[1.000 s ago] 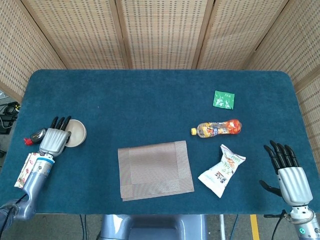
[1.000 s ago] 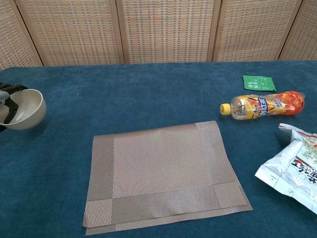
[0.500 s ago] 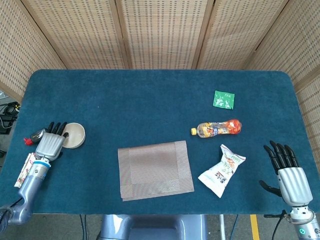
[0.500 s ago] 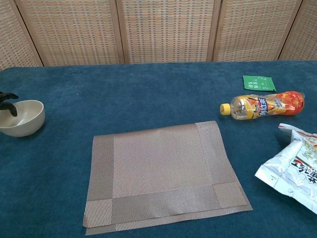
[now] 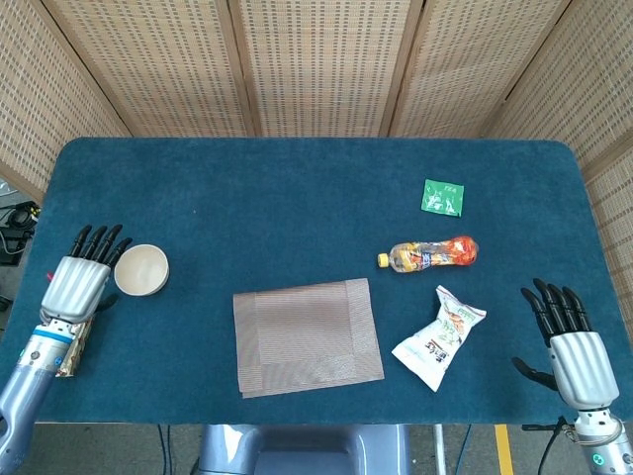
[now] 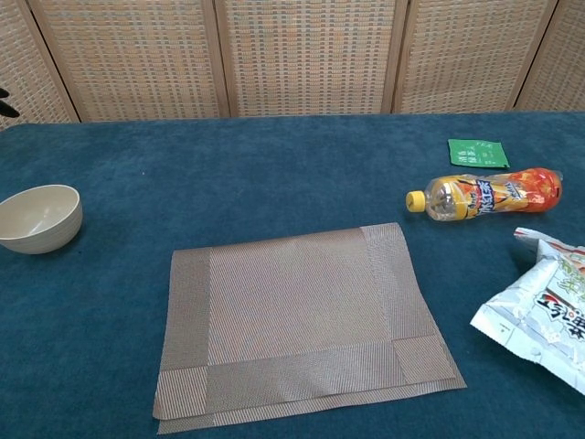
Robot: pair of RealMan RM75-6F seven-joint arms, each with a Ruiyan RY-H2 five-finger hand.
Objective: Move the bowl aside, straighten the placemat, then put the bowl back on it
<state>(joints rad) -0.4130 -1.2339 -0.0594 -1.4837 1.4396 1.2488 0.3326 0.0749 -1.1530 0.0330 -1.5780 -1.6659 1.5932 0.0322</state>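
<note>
Brown placemat (image 5: 308, 336) lies askew, long axis left-right.

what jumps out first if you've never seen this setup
The brown placemat lies slightly askew at the near middle of the blue table, nothing on it. The cream bowl stands upright at the far left beside the open left hand. An orange bottle lies on its side at right.

one bowl (image 5: 140, 269), one placemat (image 5: 308, 335), one bottle (image 5: 431, 254), one snack bag (image 5: 438, 337), one green packet (image 5: 442, 196).
</note>
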